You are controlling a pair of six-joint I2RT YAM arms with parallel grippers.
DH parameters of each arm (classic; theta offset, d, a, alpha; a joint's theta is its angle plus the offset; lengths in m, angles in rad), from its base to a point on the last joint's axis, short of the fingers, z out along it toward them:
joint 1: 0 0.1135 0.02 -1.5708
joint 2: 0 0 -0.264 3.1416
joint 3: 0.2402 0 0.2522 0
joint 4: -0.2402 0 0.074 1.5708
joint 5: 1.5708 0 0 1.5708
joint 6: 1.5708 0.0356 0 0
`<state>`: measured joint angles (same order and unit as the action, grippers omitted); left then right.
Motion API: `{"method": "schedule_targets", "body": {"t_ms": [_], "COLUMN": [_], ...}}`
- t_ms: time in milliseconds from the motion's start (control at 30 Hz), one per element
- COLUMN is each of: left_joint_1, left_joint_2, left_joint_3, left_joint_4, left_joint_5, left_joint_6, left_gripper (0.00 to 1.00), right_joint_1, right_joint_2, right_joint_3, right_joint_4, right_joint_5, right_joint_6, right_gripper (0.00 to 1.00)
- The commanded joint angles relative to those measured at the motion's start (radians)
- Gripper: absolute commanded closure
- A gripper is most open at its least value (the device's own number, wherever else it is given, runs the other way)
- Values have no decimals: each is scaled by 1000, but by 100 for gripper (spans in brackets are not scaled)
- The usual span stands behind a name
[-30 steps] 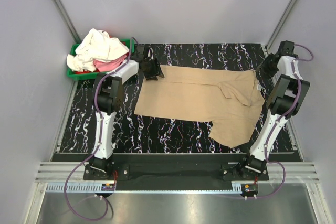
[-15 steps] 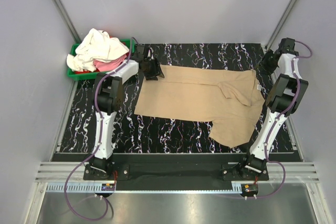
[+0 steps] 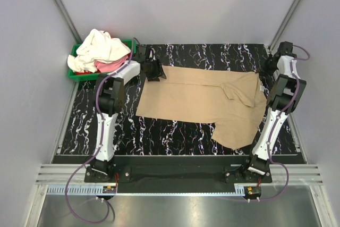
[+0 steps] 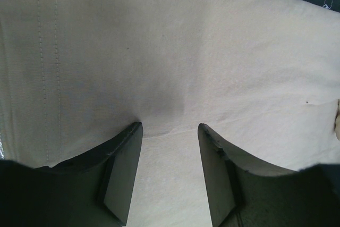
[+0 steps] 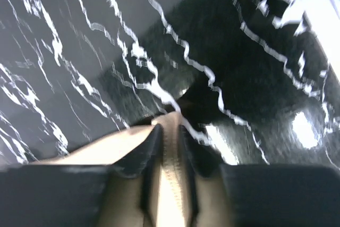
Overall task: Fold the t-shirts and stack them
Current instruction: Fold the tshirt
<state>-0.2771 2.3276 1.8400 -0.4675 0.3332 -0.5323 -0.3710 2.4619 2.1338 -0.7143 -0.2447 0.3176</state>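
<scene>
Two arms rise from the near edge of the black marbled table (image 3: 175,131), and the tan t-shirt (image 3: 202,99) lies spread flat between them. Its nearest part is a flap that reaches toward the right arm's base. The rest runs across the middle of the table, with a few creases near its right end. Farther back, the left gripper (image 3: 154,71) sits at the shirt's far-left corner. In the left wrist view its fingers (image 4: 125,158) stand wide apart, with tan cloth filling the gap between them and the tips down at the fabric (whether they press into it or only touch it I cannot tell). They have hold of nothing. At about the same depth on the other side, the right gripper (image 3: 270,67) is at the shirt's far-right corner. The right wrist view is blurred, but its jaws stand nearly together with a narrow strip of tan cloth caught between them, the dark table beyond. Farthest back, in the far-left corner just left of the left gripper, stands a green bin (image 3: 79,76). It holds the cream t-shirt (image 3: 101,46), bundled high above the rim, and the pink t-shirt (image 3: 109,66) is tucked under it on the near side.
</scene>
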Motion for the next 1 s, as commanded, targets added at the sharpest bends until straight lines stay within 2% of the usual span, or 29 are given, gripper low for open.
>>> {"method": "schedule_targets", "body": {"t_ms": [0,67,167,300,433,467,567,633,700,833,967], "left_joint_1": [13,16,26,29,30,32,32,32,32,33,27], "left_joint_2": [41,42,49,52,70,82,72,52,0,-137,-270], "left_joint_3": [-16,-16,-8,2,25,33,71,106,129,151,58], "left_joint_4": [-36,-37,-43,-45,-45,-46,-46,-46,-46,-49,-56], "left_joint_5": [-89,-85,-83,-94,-47,1,87,112,139,204,233], "left_joint_6": [29,22,6,-14,-43,-58,-75,-72,-64,-69,-60], "left_gripper": [46,45,45,45,45,45,45,44,44,42,42], "right_joint_1": [-31,-69,-106,-111,-112,-112,-114,-114,-112,-102,-16], "right_joint_2": [32,40,25,-33,-44,-49,-98,-167,-240,-397,-518], "right_joint_3": [109,114,40,-109,-185,-196,-232,-239,-230,-300,-417], "right_joint_4": [12,42,168,404,454,454,452,406,296,191,174], "right_joint_5": [30,4,-114,-215,-239,-231,-199,-162,-59,117,162], "right_joint_6": [75,129,248,346,388,393,385,350,309,250,137], "right_gripper": [79,82,93,96,84,77,69,62,58,55,57]}}
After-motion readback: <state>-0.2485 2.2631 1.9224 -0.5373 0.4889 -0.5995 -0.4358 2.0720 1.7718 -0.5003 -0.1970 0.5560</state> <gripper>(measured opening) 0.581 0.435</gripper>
